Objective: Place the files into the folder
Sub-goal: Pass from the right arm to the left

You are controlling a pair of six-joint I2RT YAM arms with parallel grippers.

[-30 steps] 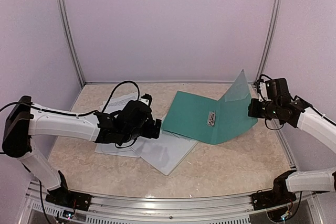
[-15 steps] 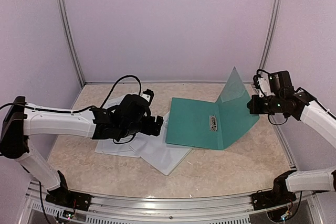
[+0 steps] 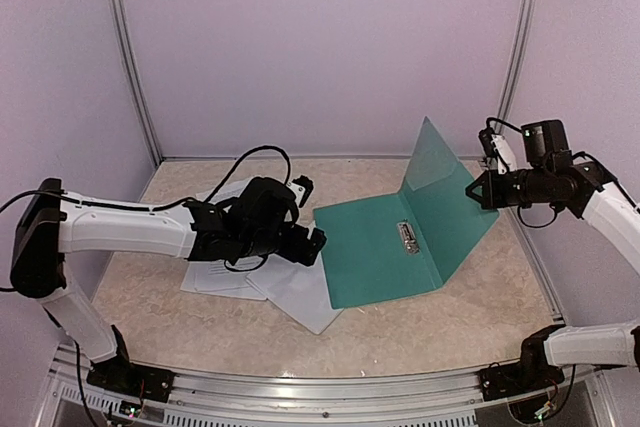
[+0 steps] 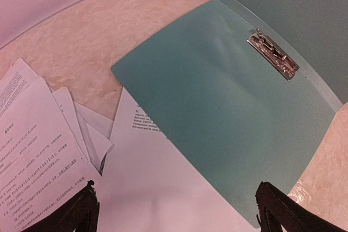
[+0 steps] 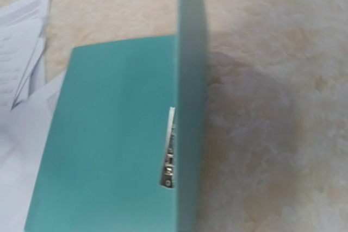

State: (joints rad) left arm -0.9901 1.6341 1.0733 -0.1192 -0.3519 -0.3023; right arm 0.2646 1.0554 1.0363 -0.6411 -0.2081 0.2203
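The left claw (image 3: 308,243) hangs spread wide with nothing in it, low over the files (image 3: 295,295) and right at the left edge of the folder (image 3: 375,259). The right claw (image 3: 478,190) is pressed together on the outer edge of the folder's cover. It stands the cover upright, so the back leaf lies open on the table (image 3: 430,325).

The files lie fanned beside that leaf, with 1 sheet tucked under its corner. To my eye the job now is getting hold of the paper. I'd press 1 finger onto the top sheets and drag them together toward the clip (image 3: 407,238), with the cover held well clear.

From above, the left arm covers much of the pile, so I can't count the sheets. The right wrist view shows the cover edge-on and none of its own fingers.
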